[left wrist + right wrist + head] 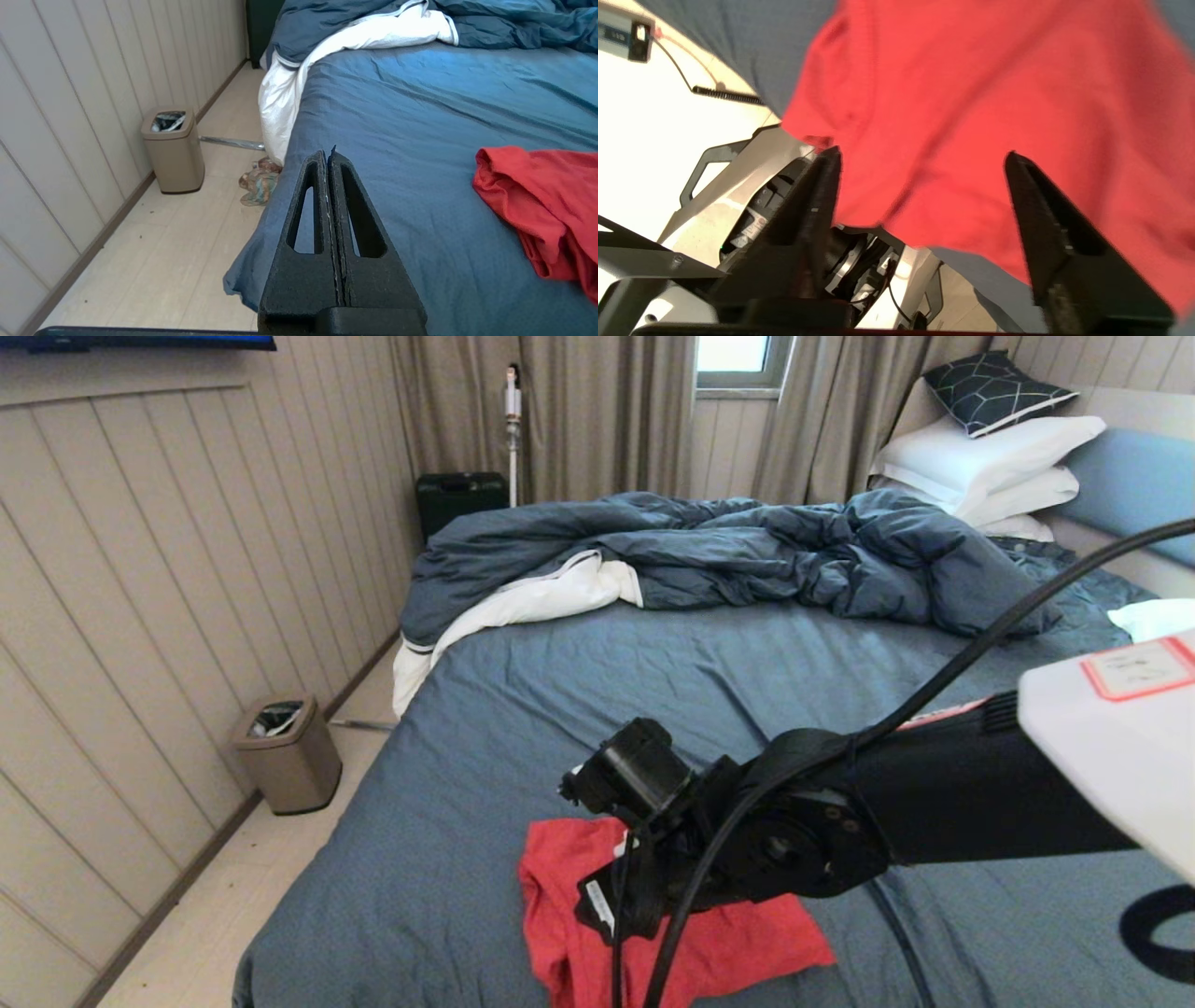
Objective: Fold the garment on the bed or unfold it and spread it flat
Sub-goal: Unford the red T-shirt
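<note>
1. Spread wide, the right gripper hangs just above the garment, its two fingers bracketing the red cloth without pinching it.
2. Beneath that gripper, the garment lies crumpled on the bed near its front edge.
3. Pressed together and empty, the left gripper hovers over the bed's edge, with the garment well off to one side.
4. Beyond the left gripper, a bin stands on the floor.

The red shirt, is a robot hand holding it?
No. The right gripper is open above the red shirt; the left gripper is shut on nothing, beside it.
</note>
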### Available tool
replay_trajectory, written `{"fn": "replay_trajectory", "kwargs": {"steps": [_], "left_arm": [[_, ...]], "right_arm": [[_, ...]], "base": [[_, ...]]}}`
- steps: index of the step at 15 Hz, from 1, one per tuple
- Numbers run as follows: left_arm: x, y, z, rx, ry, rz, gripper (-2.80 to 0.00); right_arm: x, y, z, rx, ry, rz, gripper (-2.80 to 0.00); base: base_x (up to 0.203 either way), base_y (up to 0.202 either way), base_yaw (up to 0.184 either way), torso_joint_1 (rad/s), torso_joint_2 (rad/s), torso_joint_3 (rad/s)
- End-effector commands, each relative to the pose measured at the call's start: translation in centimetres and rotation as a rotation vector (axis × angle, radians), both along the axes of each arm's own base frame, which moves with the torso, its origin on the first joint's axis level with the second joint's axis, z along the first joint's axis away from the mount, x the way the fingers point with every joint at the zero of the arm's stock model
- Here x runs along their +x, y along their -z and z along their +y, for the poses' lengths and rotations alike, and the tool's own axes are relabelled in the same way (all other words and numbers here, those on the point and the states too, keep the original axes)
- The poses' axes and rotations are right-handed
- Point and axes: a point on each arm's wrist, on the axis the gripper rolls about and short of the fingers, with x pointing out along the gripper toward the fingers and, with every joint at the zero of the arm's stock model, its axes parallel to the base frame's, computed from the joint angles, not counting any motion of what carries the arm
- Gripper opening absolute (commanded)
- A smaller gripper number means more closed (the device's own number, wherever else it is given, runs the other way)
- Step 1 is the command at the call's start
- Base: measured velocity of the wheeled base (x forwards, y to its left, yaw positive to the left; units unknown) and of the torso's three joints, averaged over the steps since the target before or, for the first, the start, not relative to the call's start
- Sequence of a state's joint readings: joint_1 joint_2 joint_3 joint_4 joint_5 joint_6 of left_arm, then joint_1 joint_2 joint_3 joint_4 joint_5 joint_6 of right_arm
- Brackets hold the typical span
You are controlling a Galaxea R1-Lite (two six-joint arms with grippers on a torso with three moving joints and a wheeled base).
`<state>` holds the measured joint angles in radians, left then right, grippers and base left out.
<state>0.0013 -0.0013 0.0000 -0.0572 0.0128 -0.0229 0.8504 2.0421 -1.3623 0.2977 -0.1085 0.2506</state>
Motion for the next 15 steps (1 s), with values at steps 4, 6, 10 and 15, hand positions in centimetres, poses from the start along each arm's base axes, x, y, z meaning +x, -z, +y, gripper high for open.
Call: {"fn": "replay_trajectory", "kwargs": {"steps": [4,6,10,15], "left_arm": [[0.0,0.0,0.0,0.000,0.000,0.000,-2.80],[0.0,0.0,0.0,0.000,-0.001,0.000,-2.80],[0.0,0.0,0.0,0.000,0.000,0.000,-2.80],[0.0,0.0,0.0,0.000,0.000,0.000,-2.80]], "right_arm": [[0.6,1.6,1.6,-0.021,-0.007,0.012,0.00],[0.7,2.1,1.7,-0.038,0.002,0.010,0.00],[1.1,3.1,2.0,-0.065,0.013,0.009,0.00],[1.4,3.7,2.9,-0.073,0.018,-0.003,0.00]], "base": [[0.000,0.000,0.000,0.000,0.00,0.000],[0.000,0.000,0.000,0.000,0.00,0.000],[0.000,0.000,0.000,0.000,0.00,0.000],[0.000,0.000,0.000,0.000,0.00,0.000]]}}
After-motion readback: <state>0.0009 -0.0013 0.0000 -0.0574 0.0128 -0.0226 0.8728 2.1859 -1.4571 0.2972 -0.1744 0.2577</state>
